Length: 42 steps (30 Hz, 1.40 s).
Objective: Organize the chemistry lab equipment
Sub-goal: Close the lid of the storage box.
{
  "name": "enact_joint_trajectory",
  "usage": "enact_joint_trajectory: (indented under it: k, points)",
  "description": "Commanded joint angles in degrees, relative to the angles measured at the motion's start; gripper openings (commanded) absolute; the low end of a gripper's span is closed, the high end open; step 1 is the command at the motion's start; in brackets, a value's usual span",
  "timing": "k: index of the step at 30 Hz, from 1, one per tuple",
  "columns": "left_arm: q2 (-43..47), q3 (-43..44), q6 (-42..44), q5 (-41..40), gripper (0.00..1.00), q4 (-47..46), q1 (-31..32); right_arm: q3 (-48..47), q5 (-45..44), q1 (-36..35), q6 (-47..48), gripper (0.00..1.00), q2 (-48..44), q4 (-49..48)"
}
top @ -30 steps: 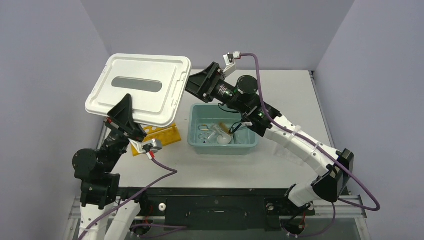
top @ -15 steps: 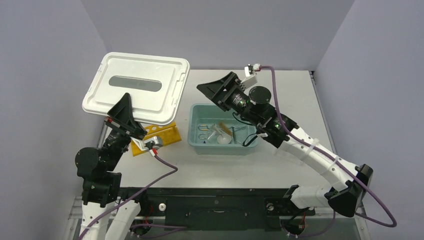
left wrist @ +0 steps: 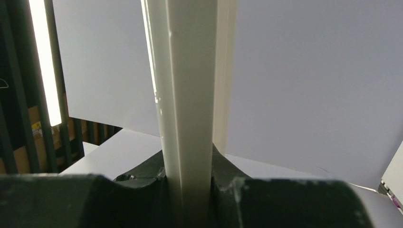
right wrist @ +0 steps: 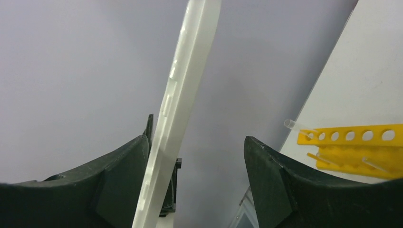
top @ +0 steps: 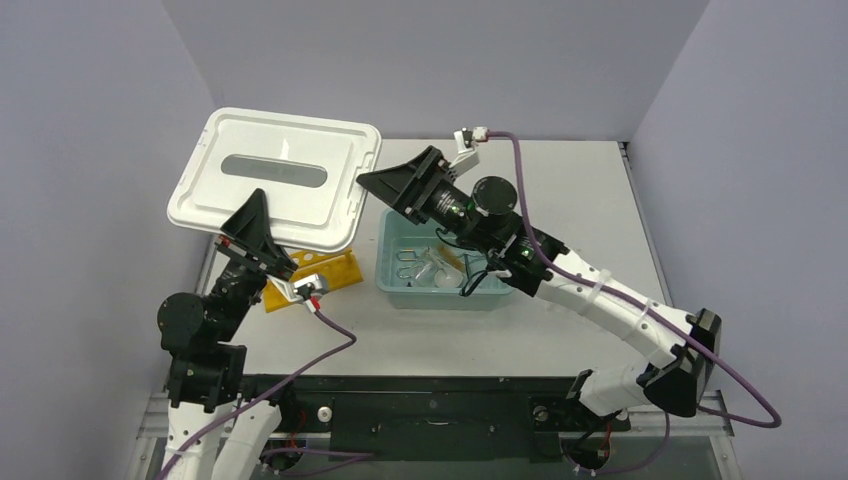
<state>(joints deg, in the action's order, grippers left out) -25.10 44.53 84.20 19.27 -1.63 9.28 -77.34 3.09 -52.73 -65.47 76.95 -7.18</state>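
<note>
The white lid (top: 275, 175) hangs tilted in the air over the table's far left. My left gripper (top: 257, 200) is shut on its near edge; in the left wrist view the lid's rim (left wrist: 185, 71) stands clamped between my left gripper's (left wrist: 190, 161) dark fingers. My right gripper (top: 372, 183) is open at the lid's right edge. In the right wrist view the lid (right wrist: 190, 61) lies between the jaws of my right gripper (right wrist: 195, 140), close to the left finger. The teal tub (top: 390, 270) holds metal tongs (top: 408, 262) and a round dish (top: 447, 280).
The yellow holed rack (top: 330, 268) lies on the table under the lid's near edge, left of the tub. In the right wrist view the rack (right wrist: 351, 137) carries a clear glass tube (right wrist: 294, 125). Purple walls close the back and sides.
My right gripper drew back to the right from the lid's edge, then came back left to it, jaws open. The lid stays held by my left gripper, shifted slightly.
</note>
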Motion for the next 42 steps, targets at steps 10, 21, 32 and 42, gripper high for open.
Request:
enact_joint_trajectory:
  k: [10,21,32,42]
  points:
    - [3.0,-2.3,6.5,3.3,0.14,-1.0,0.1,-4.8,4.9,-2.9,-5.0,0.61,7.9,-12.8]
    - [2.1,-2.0,7.3,1.5,0.54,4.0,0.1,-3.1,8.1,-1.7,-9.8,0.1,10.1,-16.9]
    - [-5.0,9.6,-9.6,-8.0,0.97,22.8,0.1,11.2,13.2,15.9,-10.0,0.0,-3.2,-11.2]
    - [-13.5,23.1,-33.5,-4.4,0.97,45.6,0.1,24.4,21.2,30.9,-9.0,0.0,-18.8,-1.2]
